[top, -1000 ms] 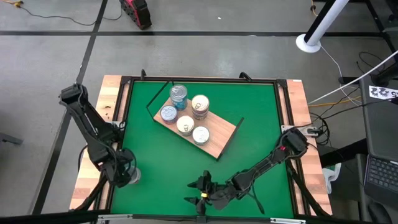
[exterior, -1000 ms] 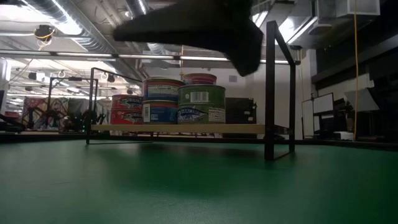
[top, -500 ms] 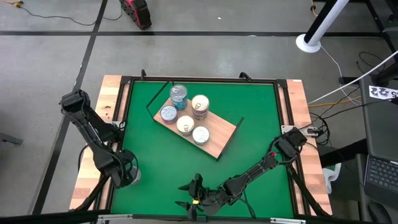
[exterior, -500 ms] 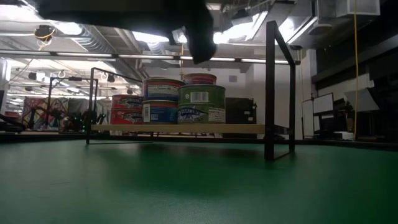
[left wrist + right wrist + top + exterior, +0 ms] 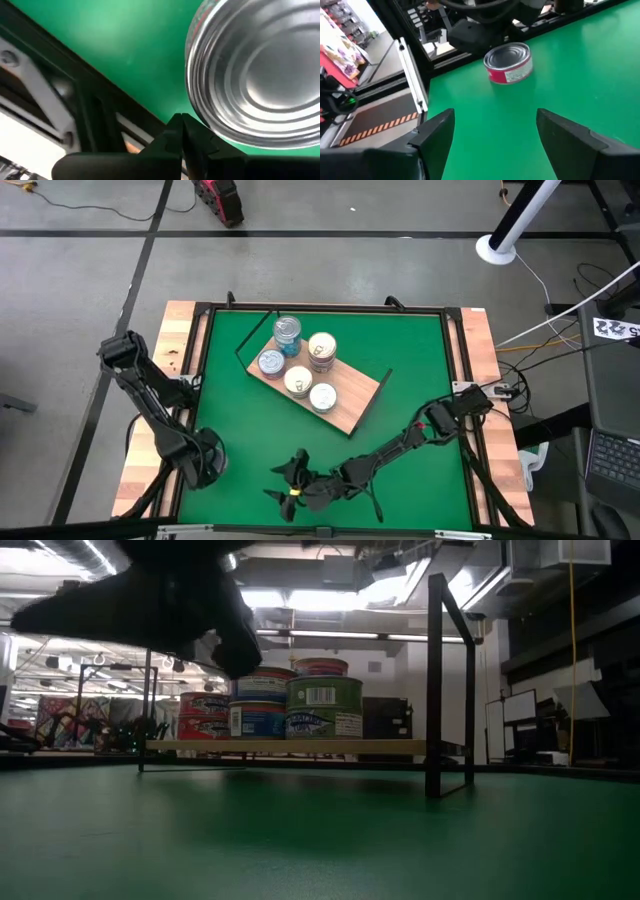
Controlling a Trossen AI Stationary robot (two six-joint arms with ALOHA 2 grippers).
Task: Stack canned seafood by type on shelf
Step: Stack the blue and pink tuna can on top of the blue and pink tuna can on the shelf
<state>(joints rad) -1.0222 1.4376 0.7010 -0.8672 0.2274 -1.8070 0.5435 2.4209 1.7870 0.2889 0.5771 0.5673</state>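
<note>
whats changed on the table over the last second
The right gripper swept left along the mat's near edge, open and empty, toward the pink-labelled tin by the left gripper. The left gripper stayed shut at the near-left corner. The tins on the shelf did not move.

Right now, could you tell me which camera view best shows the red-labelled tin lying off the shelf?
The right wrist view: the red-labelled tin stands whole on the mat. The left wrist view shows only its ribbed metal end; the high view has it mostly hidden under the left arm; the low view misses it.

tins on shelf: 5 stacks from above | loose pink-red tin: 1 | total unclear
</note>
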